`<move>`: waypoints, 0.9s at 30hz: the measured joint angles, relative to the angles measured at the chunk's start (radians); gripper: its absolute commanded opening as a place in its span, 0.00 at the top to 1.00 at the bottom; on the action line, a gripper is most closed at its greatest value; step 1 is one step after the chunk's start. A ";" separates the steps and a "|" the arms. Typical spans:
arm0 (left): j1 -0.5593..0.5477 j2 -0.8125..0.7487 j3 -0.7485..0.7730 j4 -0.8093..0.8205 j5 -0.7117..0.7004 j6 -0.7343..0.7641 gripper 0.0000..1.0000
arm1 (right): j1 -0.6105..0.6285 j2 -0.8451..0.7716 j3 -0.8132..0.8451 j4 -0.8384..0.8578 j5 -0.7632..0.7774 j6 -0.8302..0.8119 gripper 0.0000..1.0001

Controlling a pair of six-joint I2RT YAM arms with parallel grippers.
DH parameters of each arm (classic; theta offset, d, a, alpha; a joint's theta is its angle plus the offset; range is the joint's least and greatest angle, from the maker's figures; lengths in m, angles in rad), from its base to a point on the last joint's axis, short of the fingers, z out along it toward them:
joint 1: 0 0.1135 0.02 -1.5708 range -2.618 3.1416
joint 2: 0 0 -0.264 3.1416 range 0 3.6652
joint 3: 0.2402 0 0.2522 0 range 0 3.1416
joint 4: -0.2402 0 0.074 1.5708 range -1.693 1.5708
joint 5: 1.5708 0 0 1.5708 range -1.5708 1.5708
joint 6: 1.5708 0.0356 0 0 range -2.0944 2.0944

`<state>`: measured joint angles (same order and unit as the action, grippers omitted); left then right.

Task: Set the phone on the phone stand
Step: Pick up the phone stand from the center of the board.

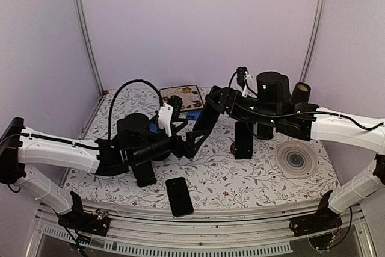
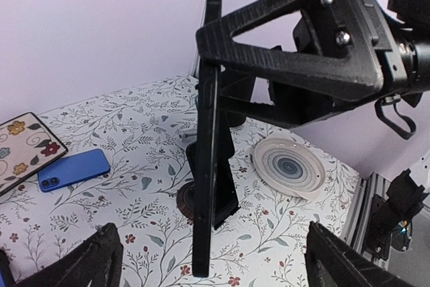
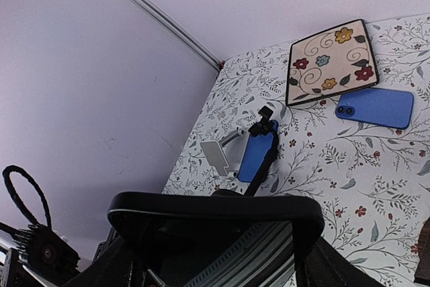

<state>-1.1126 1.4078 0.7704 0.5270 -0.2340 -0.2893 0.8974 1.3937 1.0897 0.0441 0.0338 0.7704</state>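
The right claw (image 3: 218, 250) is clamped on the black phone (image 2: 207, 166), holding it on edge and nearly upright. The left claw (image 2: 213, 247) gapes wide, its fingers (image 2: 94, 260) on either side of the phone's lower end and touching nothing. The black phone stand (image 2: 230, 189) sits just beyond the held phone, seen from the left claw. The phone seems to hang in front of it, not seated, though the angle is tight. Beyond the left claw to its right lies a striped plate (image 2: 289, 166). Off to its left are a blue phone (image 2: 74, 169) and a floral mat (image 2: 20, 142). A second black phone (image 1: 179, 195) lies flat behind the left claw, towards the arm bases.
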 measured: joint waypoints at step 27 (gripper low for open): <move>0.000 -0.260 -0.139 -0.391 0.153 -0.215 0.19 | -0.023 0.012 0.050 -0.098 0.045 -0.140 0.87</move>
<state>-1.1126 1.1477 0.6312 0.1364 -0.0807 -0.5045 0.8745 1.4055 1.1397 -0.0536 0.0792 0.6308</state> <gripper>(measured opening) 0.815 0.728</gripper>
